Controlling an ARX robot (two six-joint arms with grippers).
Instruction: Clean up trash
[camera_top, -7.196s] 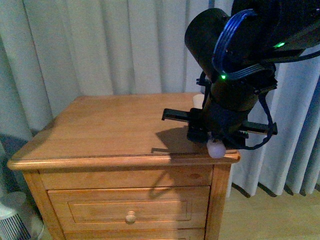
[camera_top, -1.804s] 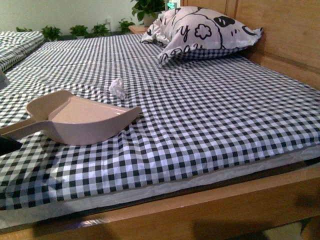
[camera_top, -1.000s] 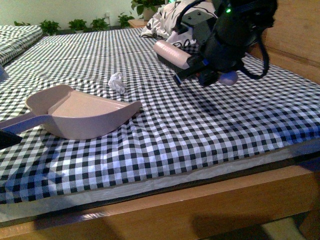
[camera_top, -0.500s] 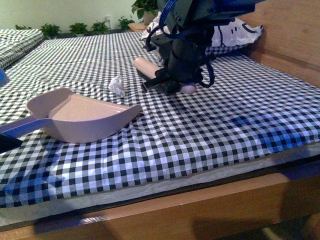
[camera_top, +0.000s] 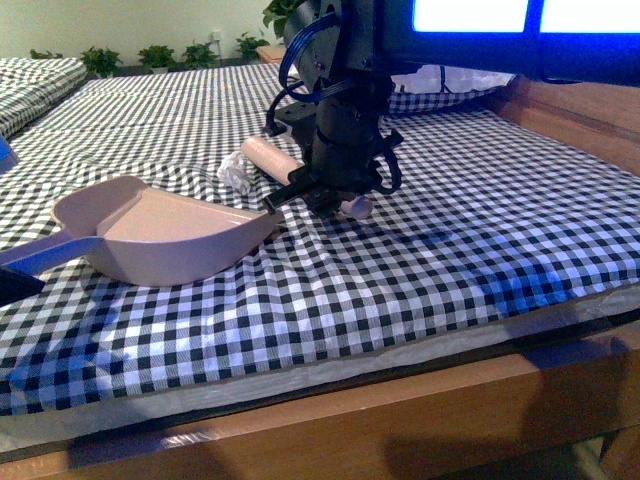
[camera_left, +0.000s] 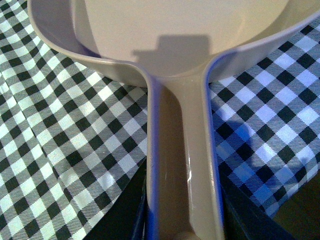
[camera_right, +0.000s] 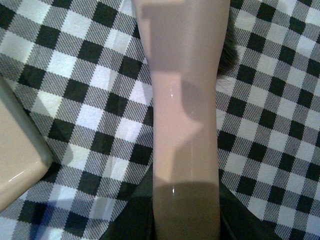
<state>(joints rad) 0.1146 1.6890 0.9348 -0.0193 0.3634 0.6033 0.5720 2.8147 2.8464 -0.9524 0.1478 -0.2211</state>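
Note:
The trash (camera_top: 234, 173), a small white crumpled wad, lies on the checked bedsheet (camera_top: 450, 230) just beyond the dustpan's far lip. The pinkish-beige dustpan (camera_top: 150, 235) rests on the sheet, mouth to the right. My left gripper (camera_left: 182, 227) is shut on its handle (camera_left: 182, 165); in the front view only a dark bit of it shows at the left edge (camera_top: 12, 282). My right gripper (camera_top: 322, 192) is shut on the pink brush (camera_top: 268, 158), held low right beside the trash. In the right wrist view the brush handle (camera_right: 185, 125) lies over the sheet and the dustpan's corner (camera_right: 15, 170) shows. The trash does not show in either wrist view.
A black-and-white pillow (camera_top: 455, 78) lies behind my right arm near the wooden headboard (camera_top: 590, 100). The wooden bed frame (camera_top: 400, 410) runs along the front. Potted plants (camera_top: 160, 52) stand at the far back. A second checked bed (camera_top: 30, 75) shows at far left.
My right arm has moved a little to the left with the brush, to just beside the trash and the dustpan's lip. The dustpan has stayed put.

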